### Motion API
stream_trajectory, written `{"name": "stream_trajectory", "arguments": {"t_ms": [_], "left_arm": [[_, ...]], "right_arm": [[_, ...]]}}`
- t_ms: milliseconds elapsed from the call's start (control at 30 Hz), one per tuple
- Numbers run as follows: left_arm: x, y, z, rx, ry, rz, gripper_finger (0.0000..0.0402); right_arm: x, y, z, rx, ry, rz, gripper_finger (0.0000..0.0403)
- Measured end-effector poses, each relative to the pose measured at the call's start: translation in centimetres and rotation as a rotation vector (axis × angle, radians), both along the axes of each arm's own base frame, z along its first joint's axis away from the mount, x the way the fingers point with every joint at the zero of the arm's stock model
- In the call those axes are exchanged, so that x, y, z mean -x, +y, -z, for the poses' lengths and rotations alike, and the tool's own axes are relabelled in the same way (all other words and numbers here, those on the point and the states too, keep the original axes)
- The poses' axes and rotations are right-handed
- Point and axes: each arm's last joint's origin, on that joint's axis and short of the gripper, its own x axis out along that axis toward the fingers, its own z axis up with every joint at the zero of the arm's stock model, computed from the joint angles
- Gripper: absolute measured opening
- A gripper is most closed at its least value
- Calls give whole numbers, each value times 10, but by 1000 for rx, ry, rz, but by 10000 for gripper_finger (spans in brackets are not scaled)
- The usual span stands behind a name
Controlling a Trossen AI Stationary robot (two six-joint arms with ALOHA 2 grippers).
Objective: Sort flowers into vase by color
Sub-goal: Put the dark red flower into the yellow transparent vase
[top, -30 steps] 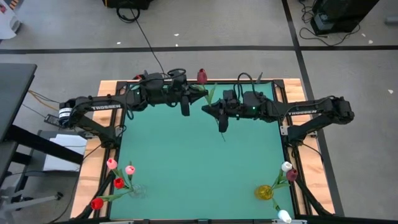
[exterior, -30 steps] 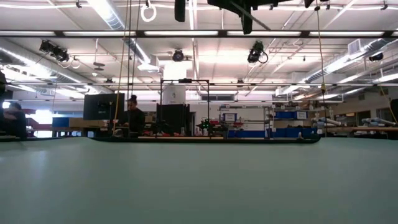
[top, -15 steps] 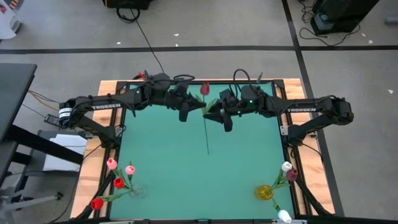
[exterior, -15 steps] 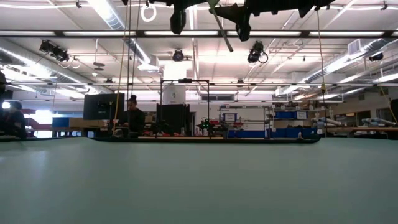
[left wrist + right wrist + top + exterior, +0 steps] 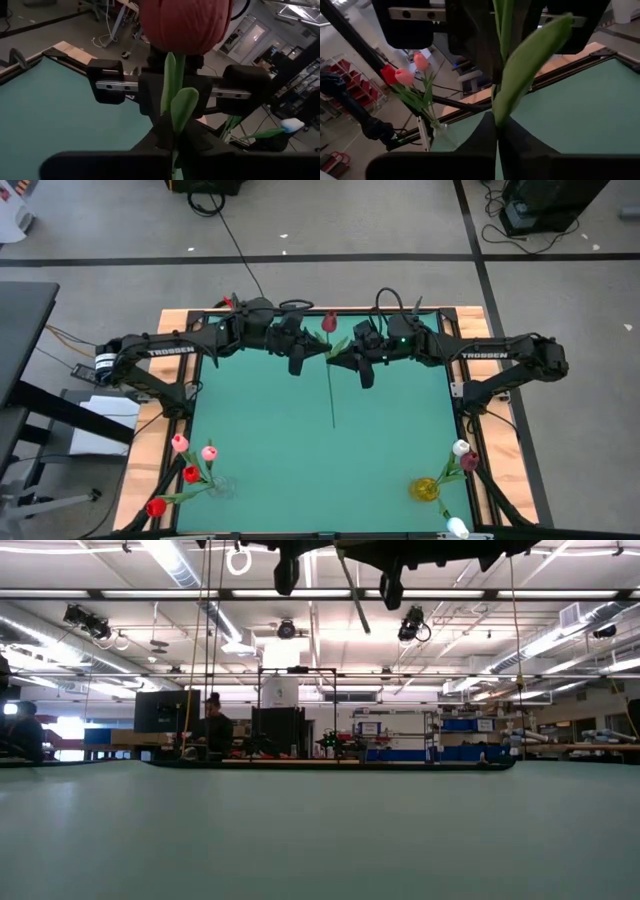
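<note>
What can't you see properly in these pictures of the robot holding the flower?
- Low view: the vases are out of frame; only the stem hangs down.
- High view: arm bodies cover both grips on the maroon tulip.
- Left wrist view: the tulip head blocks the top middle of the frame.
- Right wrist view: a leaf hides the far gripper.

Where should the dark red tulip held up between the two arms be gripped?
On the thin stem, just below the leaves, coming in from the side with the fingers across it. The dark red tulip is held head up, its long stem is bare lower down, and the head looks soft. The left tool and right tool pinch it near the leaves from opposite sides.
</note>
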Motion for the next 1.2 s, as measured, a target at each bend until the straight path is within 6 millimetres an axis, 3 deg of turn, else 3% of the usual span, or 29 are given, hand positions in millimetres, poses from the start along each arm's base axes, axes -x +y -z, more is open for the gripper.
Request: {"name": "stream_trajectory", "arguments": {"t_ms": [233, 467, 667, 800, 1000, 1200], "left_arm": [[6, -1, -4, -29, 3, -7, 93], [27, -5, -26, -131, -71, 6, 149], [44, -16, -48, -342, -189, -3, 143], [48, -21, -49, -374, -178, 8, 130], [59, -23, -51, -368, -149, 12, 121], [70, -25, -59, -374, -183, 5, 121]], "right_arm": [[6, -3, -5, 80, 5, 122, 4], [36, -2, -24, 291, 24, 236, 2], [75, 5, -48, 385, 10, 297, 2], [104, 14, -66, 403, -76, 291, 2], [138, 37, -81, 552, -200, 63, 3], [153, 56, -78, 508, -191, -112, 3]]}}
